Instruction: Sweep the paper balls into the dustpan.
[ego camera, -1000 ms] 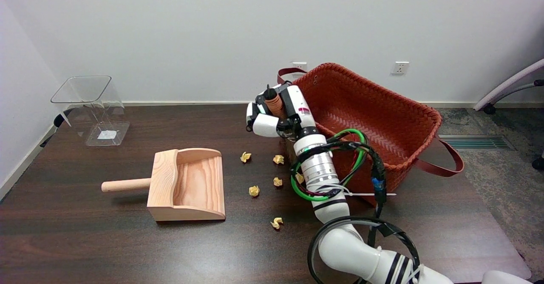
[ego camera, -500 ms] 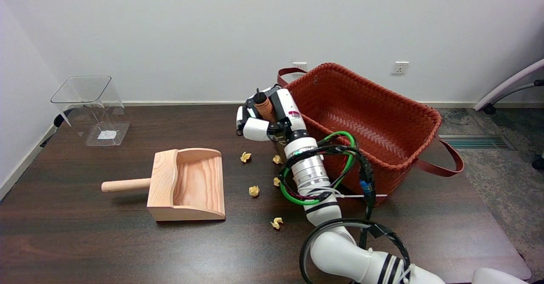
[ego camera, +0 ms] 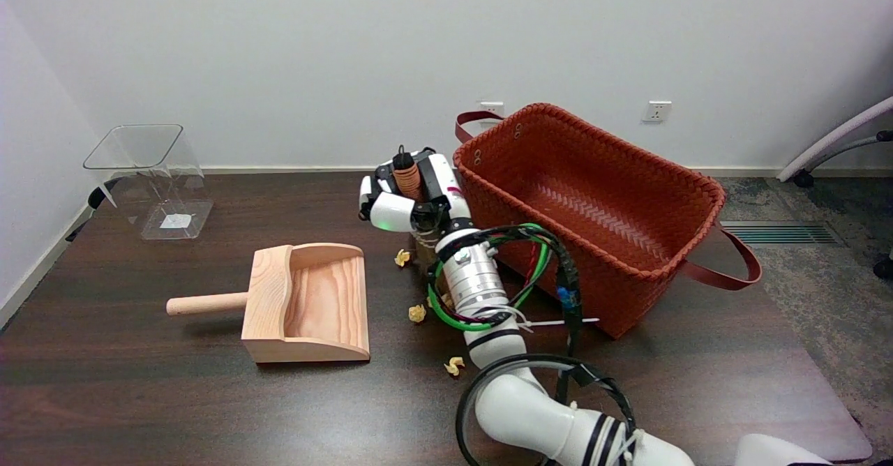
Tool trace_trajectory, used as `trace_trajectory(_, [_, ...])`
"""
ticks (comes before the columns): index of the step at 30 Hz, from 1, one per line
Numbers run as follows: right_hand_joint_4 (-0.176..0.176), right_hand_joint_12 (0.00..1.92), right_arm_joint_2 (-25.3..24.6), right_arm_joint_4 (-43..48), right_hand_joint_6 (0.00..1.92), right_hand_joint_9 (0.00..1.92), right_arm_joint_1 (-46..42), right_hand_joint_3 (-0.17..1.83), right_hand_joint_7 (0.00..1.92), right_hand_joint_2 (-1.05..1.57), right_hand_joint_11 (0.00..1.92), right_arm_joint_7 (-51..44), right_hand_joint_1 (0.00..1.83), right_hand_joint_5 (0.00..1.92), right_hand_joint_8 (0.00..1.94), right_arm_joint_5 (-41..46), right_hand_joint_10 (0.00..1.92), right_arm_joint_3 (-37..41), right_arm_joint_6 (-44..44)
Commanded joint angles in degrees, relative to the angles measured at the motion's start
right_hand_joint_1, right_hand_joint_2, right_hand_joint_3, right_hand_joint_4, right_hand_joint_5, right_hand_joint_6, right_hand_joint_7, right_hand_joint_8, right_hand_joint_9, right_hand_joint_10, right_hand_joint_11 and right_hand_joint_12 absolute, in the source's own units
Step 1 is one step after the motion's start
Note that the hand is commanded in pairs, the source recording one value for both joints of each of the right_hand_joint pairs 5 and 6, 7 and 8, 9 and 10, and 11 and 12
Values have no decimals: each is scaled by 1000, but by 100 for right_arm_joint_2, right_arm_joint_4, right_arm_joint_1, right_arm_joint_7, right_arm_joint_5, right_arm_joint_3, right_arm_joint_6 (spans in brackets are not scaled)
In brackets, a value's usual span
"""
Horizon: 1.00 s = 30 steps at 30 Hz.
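Since the earlier frames our right hand [ego camera: 404, 197] has slid left, away from the basket [ego camera: 593, 201] and toward the dustpan [ego camera: 307, 305], carrying the brush [ego camera: 406, 180] with it. We read that as the sweep under way: the brush end, hidden below the hand, is coming in behind the paper balls, and two that showed before are now covered by our forearm. Our fingers [ego camera: 391, 213] are wrapped around the brush's ribbed brown handle, which stands up out of the grip.

Three balls show now, all small, yellow and crumpled. One ball [ego camera: 402, 257] lies just below the fingers, close to the dustpan's far right corner. A second ball [ego camera: 417, 312] sits further below, between our forearm and the dustpan's open mouth. A third ball [ego camera: 454, 365] lies lowest, near our elbow and past the dustpan's front lip. None is in the dustpan yet; its pale wooden tray is bare, mouth facing right toward the fingers, handle pointing away left. All rest on the dark surface [ego camera: 139, 396].
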Motion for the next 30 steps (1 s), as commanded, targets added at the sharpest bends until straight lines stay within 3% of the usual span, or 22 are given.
trace_trajectory(1, [0, 1920, -571, 226, 1920, 1920, 231, 1184, 1920, 810, 1920, 635, 1135, 1920, 1920, 381, 1920, -156, -240])
trace_trajectory(13, [0, 1920, -1142, 250, 1920, 1920, 447, 1133, 1920, 860, 1920, 605, 1113, 1920, 1920, 468, 1920, -132, -488])
trace_trajectory(30, [0, 1920, -1296, 188, 1920, 1920, 841, 1048, 1920, 954, 1920, 585, 1084, 1920, 1920, 495, 1920, -224, -791])
